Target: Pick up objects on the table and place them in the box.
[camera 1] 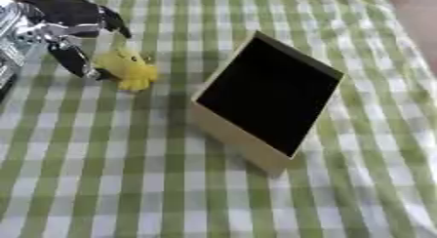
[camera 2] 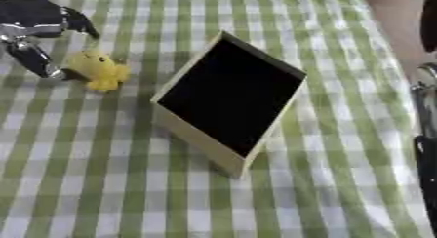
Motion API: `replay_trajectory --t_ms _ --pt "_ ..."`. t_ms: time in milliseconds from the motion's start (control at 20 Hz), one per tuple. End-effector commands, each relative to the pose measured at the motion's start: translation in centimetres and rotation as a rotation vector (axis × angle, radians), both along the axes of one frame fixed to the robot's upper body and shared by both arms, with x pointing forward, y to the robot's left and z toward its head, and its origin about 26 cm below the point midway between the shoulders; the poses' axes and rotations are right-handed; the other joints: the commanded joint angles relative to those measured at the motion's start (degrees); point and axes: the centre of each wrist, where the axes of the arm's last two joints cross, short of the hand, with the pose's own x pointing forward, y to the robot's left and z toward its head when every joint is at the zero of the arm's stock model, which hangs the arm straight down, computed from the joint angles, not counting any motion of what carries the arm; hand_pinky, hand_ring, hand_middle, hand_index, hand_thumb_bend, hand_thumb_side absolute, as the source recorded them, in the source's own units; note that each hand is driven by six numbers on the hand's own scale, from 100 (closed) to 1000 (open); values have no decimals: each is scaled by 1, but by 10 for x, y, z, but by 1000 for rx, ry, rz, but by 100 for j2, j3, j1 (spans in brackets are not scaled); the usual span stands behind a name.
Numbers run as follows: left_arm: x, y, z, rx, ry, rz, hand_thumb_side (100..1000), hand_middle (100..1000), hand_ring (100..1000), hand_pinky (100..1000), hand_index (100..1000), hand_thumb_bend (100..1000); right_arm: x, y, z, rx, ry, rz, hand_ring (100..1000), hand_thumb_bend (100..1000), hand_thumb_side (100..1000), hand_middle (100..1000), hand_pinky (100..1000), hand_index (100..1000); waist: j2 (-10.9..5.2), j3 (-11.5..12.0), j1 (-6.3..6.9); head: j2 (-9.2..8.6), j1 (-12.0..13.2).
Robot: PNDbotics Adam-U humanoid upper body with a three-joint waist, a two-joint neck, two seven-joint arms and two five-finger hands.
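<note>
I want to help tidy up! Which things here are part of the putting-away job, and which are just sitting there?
Part of the job:
- yellow toy
- box, open and dark inside
- left hand, reaching down to the toy

Just there:
- checked cloth over the table
- right arm, idle at the right edge

No readable text, no labels, no brand marks, no numbers, no signs on any surface in view
</note>
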Motion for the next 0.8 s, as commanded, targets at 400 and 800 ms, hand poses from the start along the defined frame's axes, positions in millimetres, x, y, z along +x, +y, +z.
replay_trajectory --t_ms 400,800 --pt "3 4 13 -12 -25 10 103 696 741 599 740 222 -5 -3 6 16 -20 -5 728 100 957 708 776 872 -75 -15 -4 -30 37" --pt "4 0 9 -22 38 10 100 589 625 473 633 204 -5 -3 6 34 -16 -13 728 100 957 706 776 872 -81 -31 -13 -78 61"
